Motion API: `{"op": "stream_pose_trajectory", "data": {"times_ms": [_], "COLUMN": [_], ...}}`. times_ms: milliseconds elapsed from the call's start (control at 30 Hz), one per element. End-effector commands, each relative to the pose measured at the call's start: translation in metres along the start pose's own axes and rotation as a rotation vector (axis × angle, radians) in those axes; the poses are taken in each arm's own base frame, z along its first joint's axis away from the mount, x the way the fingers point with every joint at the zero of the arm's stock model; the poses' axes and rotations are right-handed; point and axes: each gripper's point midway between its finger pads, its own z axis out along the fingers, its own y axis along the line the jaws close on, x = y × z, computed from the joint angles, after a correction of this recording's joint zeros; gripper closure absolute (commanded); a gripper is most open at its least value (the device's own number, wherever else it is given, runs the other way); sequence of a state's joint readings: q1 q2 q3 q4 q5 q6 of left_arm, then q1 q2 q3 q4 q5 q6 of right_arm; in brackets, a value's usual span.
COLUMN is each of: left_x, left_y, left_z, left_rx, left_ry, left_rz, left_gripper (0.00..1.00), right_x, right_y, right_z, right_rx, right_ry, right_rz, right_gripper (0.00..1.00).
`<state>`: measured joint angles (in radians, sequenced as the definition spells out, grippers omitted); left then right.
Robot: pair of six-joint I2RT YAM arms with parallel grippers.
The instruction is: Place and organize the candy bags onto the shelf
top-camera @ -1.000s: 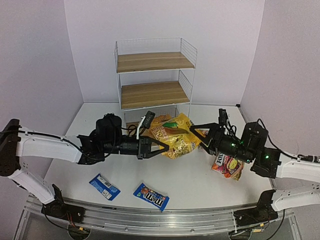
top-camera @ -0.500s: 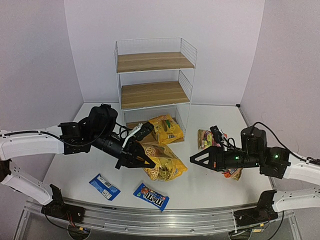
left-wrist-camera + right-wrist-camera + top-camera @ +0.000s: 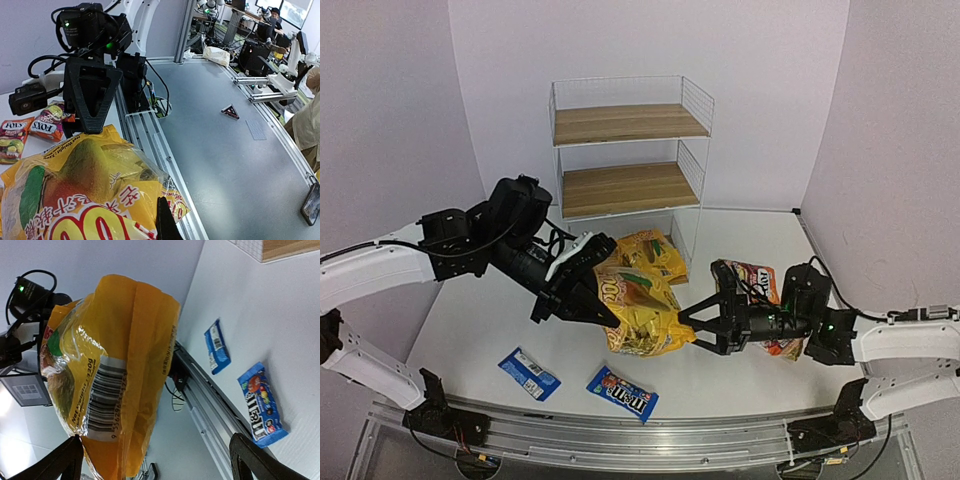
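A large yellow candy bag (image 3: pixel 642 310) hangs above the table's middle, with my left gripper (image 3: pixel 595 305) shut on its left edge. In the left wrist view one black finger (image 3: pixel 165 225) presses on that bag (image 3: pixel 85 190). My right gripper (image 3: pixel 694 328) stands open at the bag's right end. In the right wrist view the bag (image 3: pixel 115 385) hangs between the spread fingers, nearer the left one (image 3: pixel 67 460). A second yellow bag (image 3: pixel 652 254) lies at the foot of the shelf (image 3: pixel 630 150). A red-pink bag (image 3: pixel 757 277) lies on the right. Two blue packets (image 3: pixel 529 373) (image 3: pixel 622 391) lie near the front.
Another red-pink bag (image 3: pixel 782 347) shows partly under the right arm. The shelf's two upper boards (image 3: pixel 625 123) (image 3: pixel 628 188) carry nothing. The metal rail (image 3: pixel 650 440) runs along the table's near edge. White walls close in on the left, back and right.
The left arm has carried the yellow bag toward the front and raised it. The right gripper has opened wider and moved left to the bag's right end.
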<state>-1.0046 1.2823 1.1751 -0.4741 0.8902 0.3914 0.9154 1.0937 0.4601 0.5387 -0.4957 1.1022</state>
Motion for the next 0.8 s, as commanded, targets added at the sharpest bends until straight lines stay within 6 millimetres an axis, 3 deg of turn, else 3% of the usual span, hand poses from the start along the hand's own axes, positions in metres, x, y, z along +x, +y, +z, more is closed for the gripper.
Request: {"op": "stream_pose_trajectory", "data": {"times_ms": [0,167,367,500,767], "left_x": [-0.046,-0.046,-0.041,-0.041,-0.045], "left_y": [-0.023,-0.035,-0.031,-0.027,-0.029], "left_z": [-0.017,-0.02,-0.016,-0.013,-0.017], "left_rx": [0.071,0.116,0.134,0.141,0.128], "left_ry": [-0.086,-0.095,-0.064,-0.056,-0.058], "left_rz": [0.278,0.343,0.355,0.374,0.416], "left_gripper": [1.0,1.0,1.0,1.0,1.0], "right_x": [-0.009,-0.012,-0.015,-0.012,0.011], "right_y": [0.06,0.066,0.083,0.076,0.06], "right_z": [0.002,0.009,0.024,0.038,0.037], "right_rx": [-0.228,-0.248,-0.307,-0.312,-0.315], "right_ry": [0.022,0.047,0.131,0.207,0.317], "right_rz": [-0.023,-0.003,0.074,0.149,0.181], "right_gripper": [0.02,0.02,0.02,0.03,0.06]}}
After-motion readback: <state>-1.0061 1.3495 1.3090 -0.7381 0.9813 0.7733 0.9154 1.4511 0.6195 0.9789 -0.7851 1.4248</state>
